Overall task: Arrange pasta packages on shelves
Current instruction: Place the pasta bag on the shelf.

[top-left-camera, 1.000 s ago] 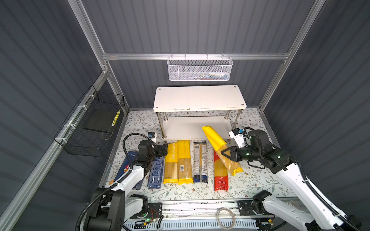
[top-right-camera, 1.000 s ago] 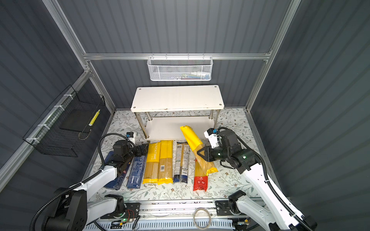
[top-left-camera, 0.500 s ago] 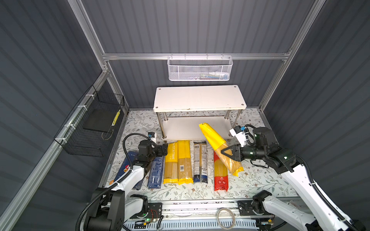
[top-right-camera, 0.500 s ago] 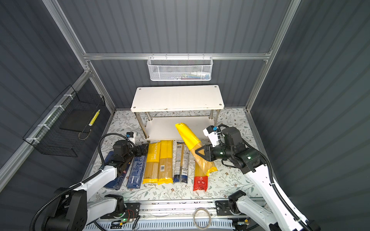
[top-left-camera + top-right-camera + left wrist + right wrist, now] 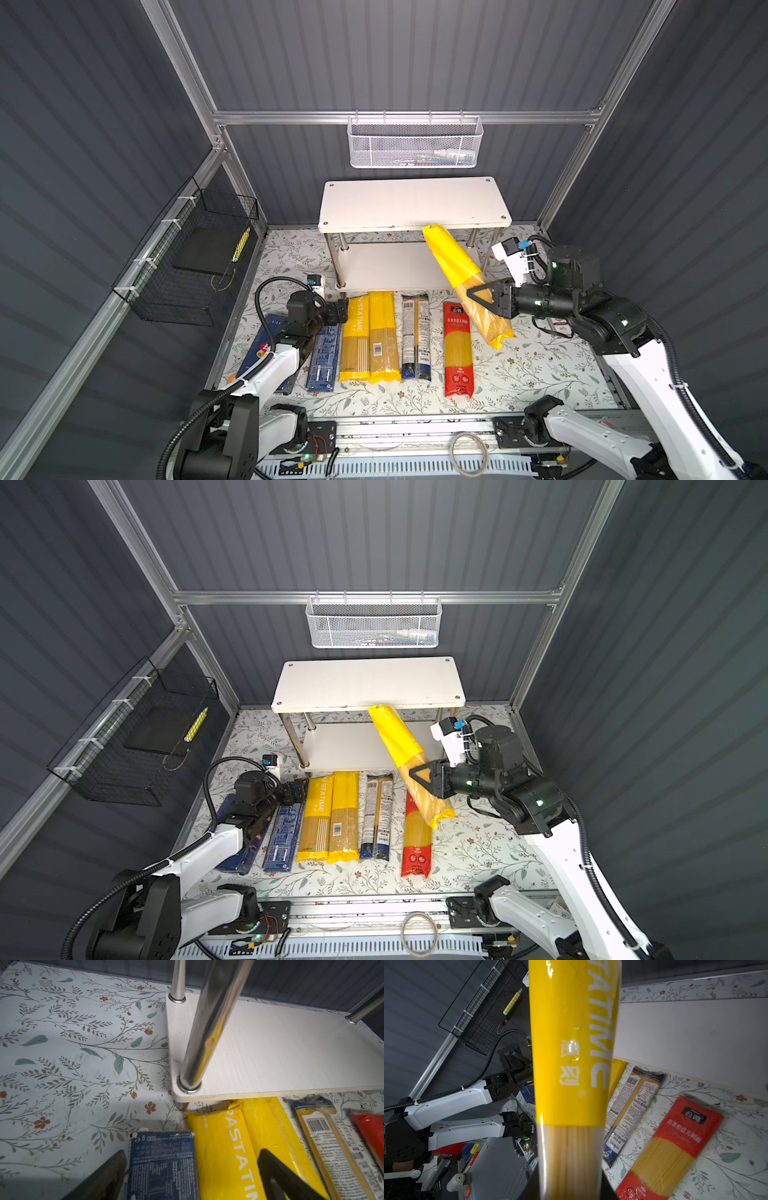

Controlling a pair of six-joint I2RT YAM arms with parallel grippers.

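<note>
Evidently the placing step: a yellow spaghetti bag [image 5: 451, 262] is held up before the shelves [image 5: 386, 266].
The right claw [image 5: 483, 297] grips the bag's middle; it tilts, upper end at the top board's [image 5: 411, 203] front edge, both boards bare. The left claw [image 5: 341, 311] gapes wide and empty over the narrow blue box [image 5: 323, 361] in the row of packs [image 5: 384, 332] on the worktop [image 5: 540, 365]. Next, I judge, the bag needs levelling and sliding onto a board, clear of the chrome legs [image 5: 334, 259].

It's a lab cell (aluminium frame [image 5: 291, 117], grey panel walls [image 5: 395, 54])
</note>
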